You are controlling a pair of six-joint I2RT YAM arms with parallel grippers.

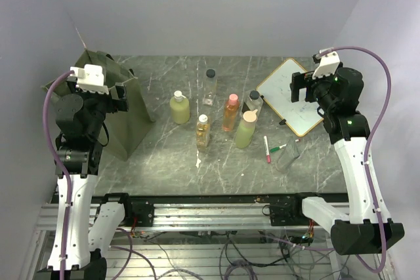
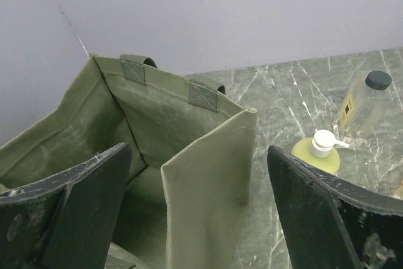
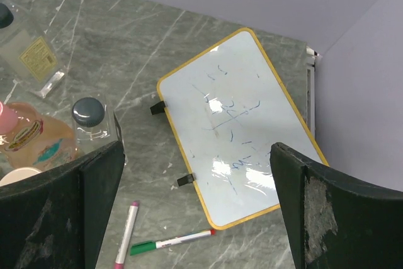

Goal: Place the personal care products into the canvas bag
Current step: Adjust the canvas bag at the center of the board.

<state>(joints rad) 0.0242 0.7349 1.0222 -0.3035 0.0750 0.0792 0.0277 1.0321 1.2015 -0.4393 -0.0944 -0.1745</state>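
Observation:
The olive canvas bag (image 1: 125, 119) stands upright and open-mouthed at the left; its inside (image 2: 145, 118) looks empty. My left gripper (image 1: 122, 94) (image 2: 198, 218) hovers open over the bag's right wall, holding nothing. Several personal care products stand mid-table: a yellow-green bottle (image 1: 179, 108) (image 2: 315, 153), a clear black-capped one (image 1: 210, 86) (image 2: 362, 102), an amber one (image 1: 203, 130), an orange one (image 1: 230, 112) (image 3: 31, 137), a clear dark-capped one (image 1: 254, 101) (image 3: 89, 116) and a light green one (image 1: 246, 129). At the right, high over the table, my right gripper (image 1: 298, 87) (image 3: 195, 218) is open and empty.
A wood-framed whiteboard (image 1: 295, 96) (image 3: 245, 124) lies flat at the back right. A red marker (image 1: 267, 149) (image 3: 126, 234) and a green marker (image 1: 277, 148) (image 3: 170, 242) lie just in front of it. Walls close off the left, back and right.

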